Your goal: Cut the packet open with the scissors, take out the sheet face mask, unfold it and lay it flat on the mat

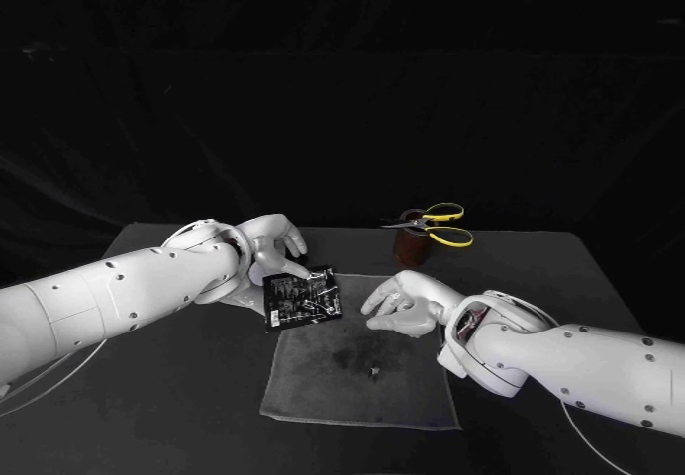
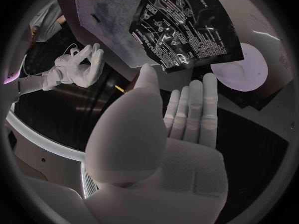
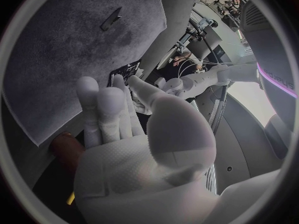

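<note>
Right hand (image 1: 403,305) hangs empty, fingers apart, over the mat's (image 1: 357,391) far edge, likely free to fetch the scissors (image 1: 442,226) lying across the top of their brown holder (image 1: 411,252) behind. Left hand (image 1: 264,247) hovers over the black packet (image 1: 301,299), which lies on the mat's corner.

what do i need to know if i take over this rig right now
Left hand: empty, just above the black packet, over the mat's far left corner.
Right hand: open, empty, over the mat's far edge.
Scissors: lying across the top of the brown holder behind the mat.
Small scrap on the mat, possibly the cut-off strip; cannot tell whether the packet is open.
Left: take out the mask, unfold it, lay it flat.
</note>
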